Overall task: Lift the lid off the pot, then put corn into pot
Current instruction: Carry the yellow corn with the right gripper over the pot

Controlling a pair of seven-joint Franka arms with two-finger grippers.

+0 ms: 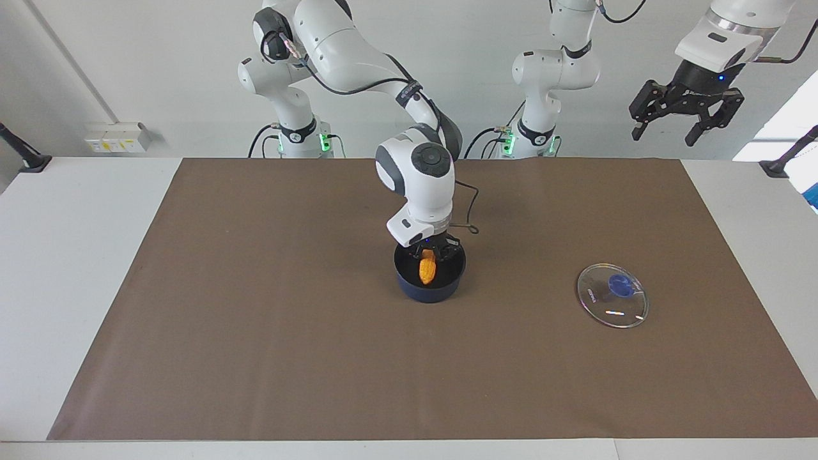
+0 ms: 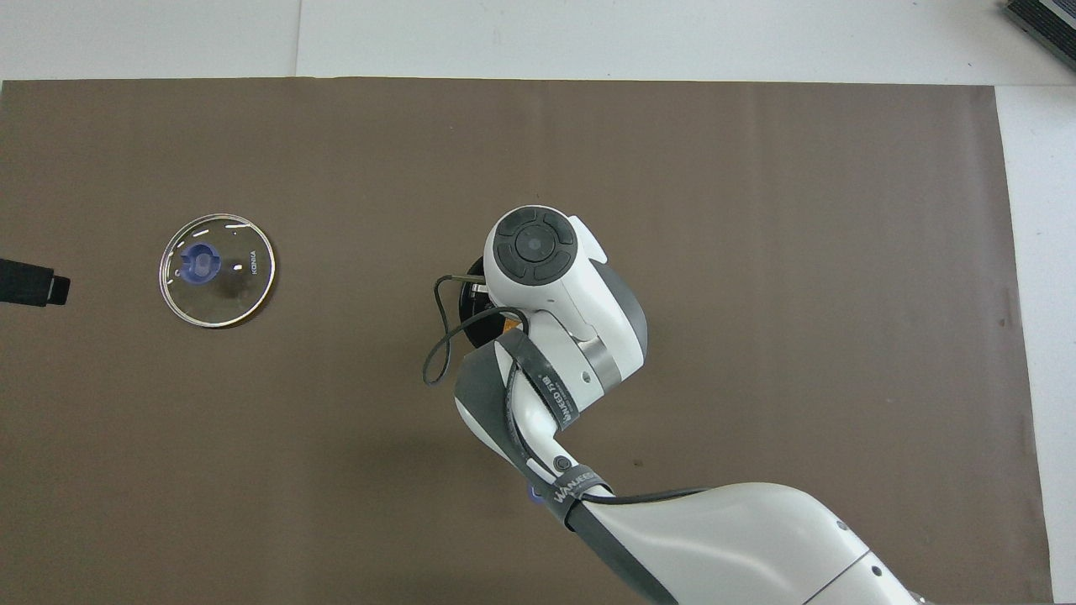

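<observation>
The dark blue pot stands at the middle of the brown mat. My right gripper is down at the pot's mouth, shut on the top end of the yellow-orange corn, which hangs upright inside the pot. In the overhead view the right wrist covers the corn and most of the pot. The pot's handle is hidden. The glass lid with its blue knob lies flat on the mat toward the left arm's end, also in the overhead view. My left gripper is open and empty, waiting high above that end.
A brown mat covers most of the white table. A black cable loops off the right wrist beside the pot. A dark stand sits at the table's corner by the left arm.
</observation>
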